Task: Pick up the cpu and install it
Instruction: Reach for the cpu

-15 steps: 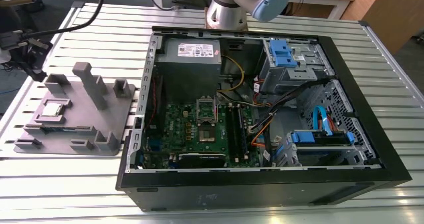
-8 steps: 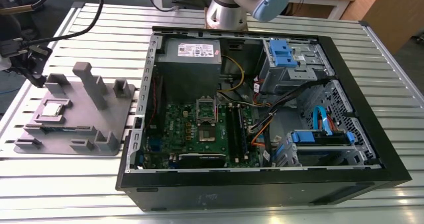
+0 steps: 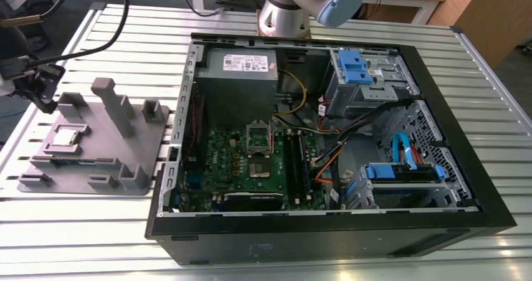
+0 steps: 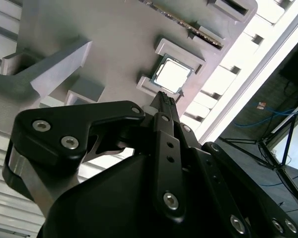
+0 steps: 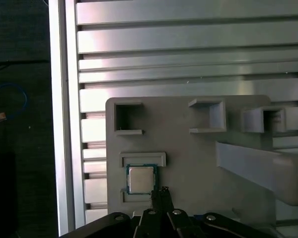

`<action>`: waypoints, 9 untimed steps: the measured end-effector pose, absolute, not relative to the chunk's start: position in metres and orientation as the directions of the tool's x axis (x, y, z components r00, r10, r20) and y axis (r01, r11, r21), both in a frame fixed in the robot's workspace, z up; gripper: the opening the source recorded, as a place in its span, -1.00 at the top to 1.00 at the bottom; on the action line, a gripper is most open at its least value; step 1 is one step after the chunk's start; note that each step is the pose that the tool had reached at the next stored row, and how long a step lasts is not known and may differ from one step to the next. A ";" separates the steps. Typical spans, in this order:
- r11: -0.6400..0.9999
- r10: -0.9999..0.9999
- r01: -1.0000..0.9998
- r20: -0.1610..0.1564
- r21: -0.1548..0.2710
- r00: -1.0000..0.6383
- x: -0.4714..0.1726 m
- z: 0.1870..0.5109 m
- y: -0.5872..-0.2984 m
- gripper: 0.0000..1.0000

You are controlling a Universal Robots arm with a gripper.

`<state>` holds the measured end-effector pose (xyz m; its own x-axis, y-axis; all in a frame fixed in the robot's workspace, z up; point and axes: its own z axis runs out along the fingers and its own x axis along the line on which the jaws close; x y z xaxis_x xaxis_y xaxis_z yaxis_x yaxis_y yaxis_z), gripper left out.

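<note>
The cpu (image 3: 66, 136) (image 4: 173, 74) (image 5: 140, 179), a small square chip with a silvery top, lies flat in a framed pocket of the grey plastic tray (image 3: 141, 138) (image 4: 114, 29) (image 5: 188, 148). My gripper (image 3: 46, 100) (image 4: 164, 99) (image 5: 161, 191) hangs above the tray, its black fingertips pressed together, shut on nothing. In both wrist views the tips sit just beside the chip's edge, apart from it. The green motherboard (image 3: 224, 156) with its metal socket frame (image 3: 259, 145) lies inside the open computer case (image 3: 465, 187) at the exterior view's right.
The tray carries several upright posts (image 3: 116, 106) and stands on a slatted metal table (image 3: 83, 231), close to the table's edge (image 5: 64, 124). The case holds a power supply (image 3: 241, 66), blue drive brackets (image 3: 353, 66) and loose cables (image 3: 357, 138). The arm's base (image 3: 287, 16) stands behind the case.
</note>
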<state>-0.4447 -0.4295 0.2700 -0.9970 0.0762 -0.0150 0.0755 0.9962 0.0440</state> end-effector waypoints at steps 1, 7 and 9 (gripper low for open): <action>0.996 0.076 0.076 -0.015 0.044 -0.997 -0.445 0.269 -0.430 0.79; 0.996 0.076 0.076 -0.013 0.044 -0.997 -0.449 0.261 -0.433 0.79; 0.996 0.076 0.076 -0.012 0.044 -0.997 -0.449 0.258 -0.434 0.79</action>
<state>-0.4490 -0.4342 0.2582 -0.9970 0.0763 -0.0117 0.0757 0.9962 0.0438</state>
